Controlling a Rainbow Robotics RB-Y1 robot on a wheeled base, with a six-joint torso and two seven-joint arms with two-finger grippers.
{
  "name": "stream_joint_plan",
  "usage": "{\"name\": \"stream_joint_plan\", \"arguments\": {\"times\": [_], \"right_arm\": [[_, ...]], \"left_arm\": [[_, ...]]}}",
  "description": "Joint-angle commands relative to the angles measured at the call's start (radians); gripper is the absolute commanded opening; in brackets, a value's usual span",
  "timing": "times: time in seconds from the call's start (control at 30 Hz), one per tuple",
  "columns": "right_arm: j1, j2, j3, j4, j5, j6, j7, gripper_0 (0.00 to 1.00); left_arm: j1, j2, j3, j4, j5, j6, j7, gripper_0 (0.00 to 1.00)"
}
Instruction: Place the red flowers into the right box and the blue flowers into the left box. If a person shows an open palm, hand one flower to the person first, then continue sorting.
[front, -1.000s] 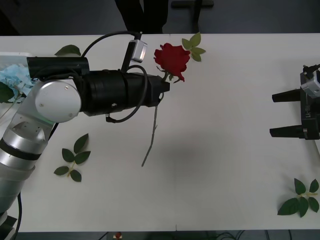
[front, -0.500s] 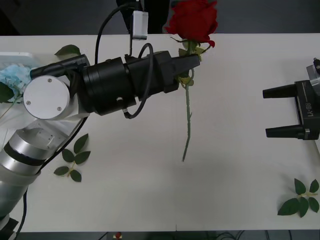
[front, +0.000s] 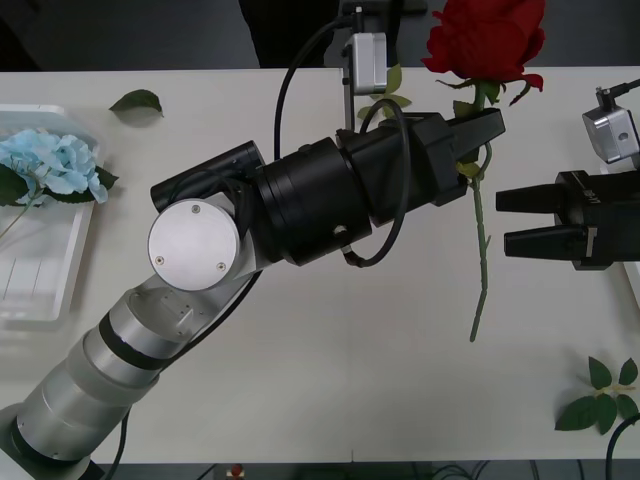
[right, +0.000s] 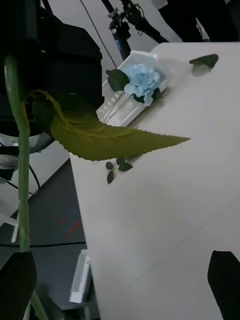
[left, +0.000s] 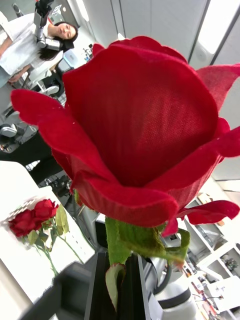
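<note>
A deep red rose hangs upright above the white table, bloom up, thin green stem trailing down. A pale blue hydrangea lies in the shallow white left box. Two more red roses lie together far off

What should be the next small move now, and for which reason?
Probably the right claw should advance and close on the stem: the left claw holds the red rose just under the bloom, and the stem hangs free beside the open right fingers.
</note>
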Motion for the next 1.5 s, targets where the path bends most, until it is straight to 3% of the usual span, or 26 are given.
{"name": "stream_joint_plan", "arguments": {"times": [0.03, 0.33, 0.93, 1.03, 1.1, 1.13, 1.2, 1.5], "right_arm": [[-0.007, -0.009, -0.008, -0.023, -0.034, 0.043, -0.113, 1.0], [0.032, -0.044, 0.003, -0.023, -0.127, 0.066, -0.187, 1.0], [0.032, 0.02, 0.075, -0.046, -0.127, -0.02, -0.221, 0.97], [0.032, 0.028, 0.084, -0.054, -0.127, -0.026, -0.231, 0.79], [0.032, 0.034, 0.088, -0.059, -0.127, -0.028, -0.239, 0.5], [0.032, 0.037, 0.091, -0.06, -0.129, -0.028, -0.245, 0.3], [0.032, 0.04, 0.101, -0.062, -0.129, -0.031, -0.253, 0.17], [0.032, 0.054, 0.119, -0.062, -0.135, -0.037, -0.274, 0.01]], "left_arm": [[0.013, -0.015, 0.021, -0.002, -0.025, -0.007, 0.003, 0.0], [0.014, -0.009, 0.021, -0.002, -0.034, -0.005, 0.003, 0.0], [0.019, -0.008, 0.021, -0.002, -0.036, -0.005, 0.004, 0.0], [0.019, -0.008, 0.021, -0.002, -0.036, -0.005, 0.004, 0.0], [0.021, -0.009, 0.021, -0.002, -0.036, -0.005, 0.004, 0.0], [0.021, -0.008, 0.021, -0.002, -0.036, -0.007, 0.004, 0.0], [0.021, -0.008, 0.019, -0.002, -0.036, -0.005, 0.004, 0.0], [0.022, -0.008, 0.019, -0.002, -0.036, -0.005, 0.006, 0.0]]}}
